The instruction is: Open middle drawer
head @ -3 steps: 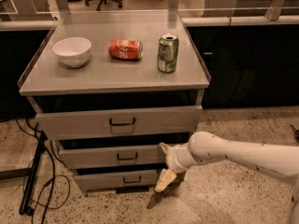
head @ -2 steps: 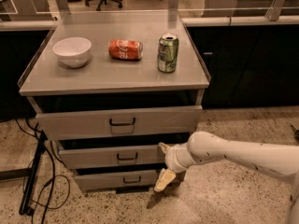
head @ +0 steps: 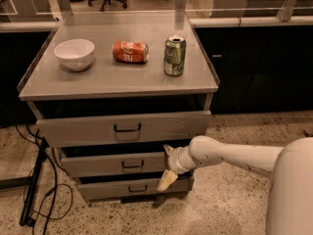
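The middle drawer [head: 112, 163] is a low grey panel with a small dark loop handle [head: 132, 164], in the cabinet's middle row. It stands a little out, with a dark gap above it. My gripper [head: 167, 165] is at the right end of the drawer's front, well to the right of the handle. Its fingers are spread: one fingertip [head: 168, 149] is by the panel's top edge and the pale lower one [head: 166, 180] hangs in front of the bottom drawer. It holds nothing. My white arm [head: 230, 155] reaches in from the right.
The taller top drawer [head: 122, 129] juts out above, and the bottom drawer [head: 132, 189] is below. On the cabinet top [head: 122, 77] stand a white bowl [head: 75, 53], a red can on its side [head: 130, 52] and an upright green can [head: 174, 56]. Black cables [head: 36, 190] lie on the floor at left.
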`<state>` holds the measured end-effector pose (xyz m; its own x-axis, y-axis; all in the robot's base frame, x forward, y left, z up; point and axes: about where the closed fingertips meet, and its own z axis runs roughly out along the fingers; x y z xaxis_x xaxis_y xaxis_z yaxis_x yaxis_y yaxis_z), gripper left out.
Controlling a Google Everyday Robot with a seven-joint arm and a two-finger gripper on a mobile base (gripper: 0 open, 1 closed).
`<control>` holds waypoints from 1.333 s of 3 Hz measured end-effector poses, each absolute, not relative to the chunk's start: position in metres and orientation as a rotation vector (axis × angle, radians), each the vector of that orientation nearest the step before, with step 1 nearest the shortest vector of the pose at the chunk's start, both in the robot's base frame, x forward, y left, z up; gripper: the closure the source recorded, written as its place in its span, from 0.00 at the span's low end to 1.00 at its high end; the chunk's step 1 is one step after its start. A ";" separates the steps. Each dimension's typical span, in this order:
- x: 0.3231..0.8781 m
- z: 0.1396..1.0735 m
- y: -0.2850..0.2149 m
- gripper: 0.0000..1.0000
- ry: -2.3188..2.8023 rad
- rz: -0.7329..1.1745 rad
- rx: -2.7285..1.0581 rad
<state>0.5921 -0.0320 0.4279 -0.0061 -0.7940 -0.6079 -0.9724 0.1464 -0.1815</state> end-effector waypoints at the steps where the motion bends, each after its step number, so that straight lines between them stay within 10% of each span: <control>1: 0.594 0.426 -0.031 0.00 1.839 0.390 -1.684; 4: 0.594 0.426 -0.031 0.74 1.839 0.390 -1.684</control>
<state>0.5944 -0.0313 0.4260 -0.0067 -0.7930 -0.6091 -0.9720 0.1481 -0.1822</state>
